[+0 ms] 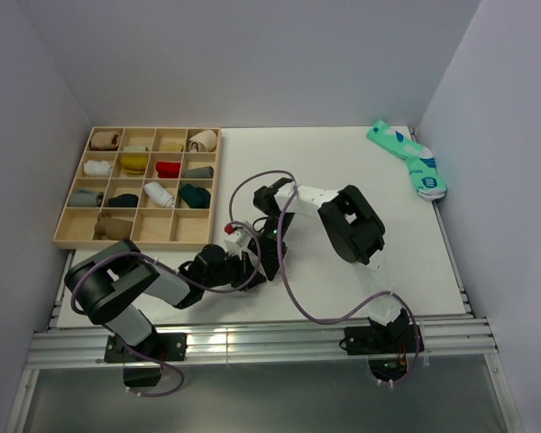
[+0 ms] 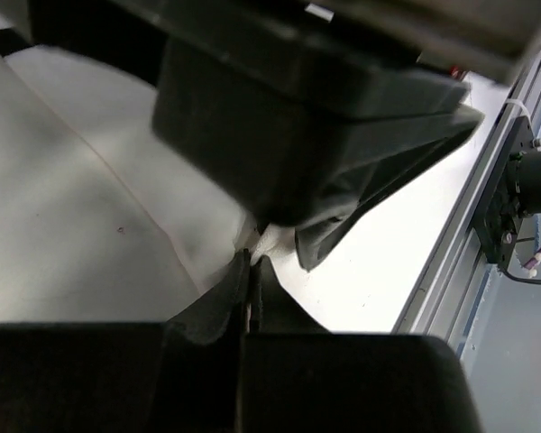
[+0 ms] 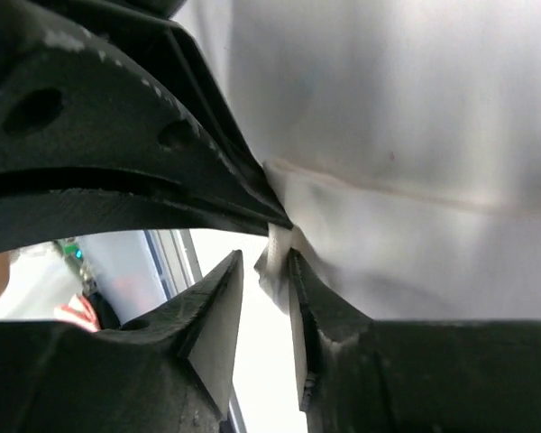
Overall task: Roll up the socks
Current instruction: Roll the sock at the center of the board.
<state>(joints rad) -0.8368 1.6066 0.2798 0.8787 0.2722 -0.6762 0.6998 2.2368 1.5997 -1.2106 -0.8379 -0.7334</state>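
Observation:
The teal pair of socks [image 1: 408, 159] lies flat at the table's far right corner, far from both arms. My two grippers meet low over the table's middle front. My left gripper [image 1: 251, 267] [image 2: 252, 257] is shut, with a small fold of white fabric [image 2: 269, 238] pinched at its tips. My right gripper [image 1: 270, 256] [image 3: 264, 257] is open, and the same white fold [image 3: 278, 245] lies against its right finger [image 3: 299, 289]. No stripes show on the fabric. The tan-brown sock is in the wooden tray.
A wooden compartment tray [image 1: 68, 236] with several rolled socks stands at the back left. The right gripper's black body [image 2: 298, 108] hangs just above my left fingertips. The aluminium rail [image 1: 252, 341] runs along the near edge. Purple cables [image 1: 298, 298] loop over the table.

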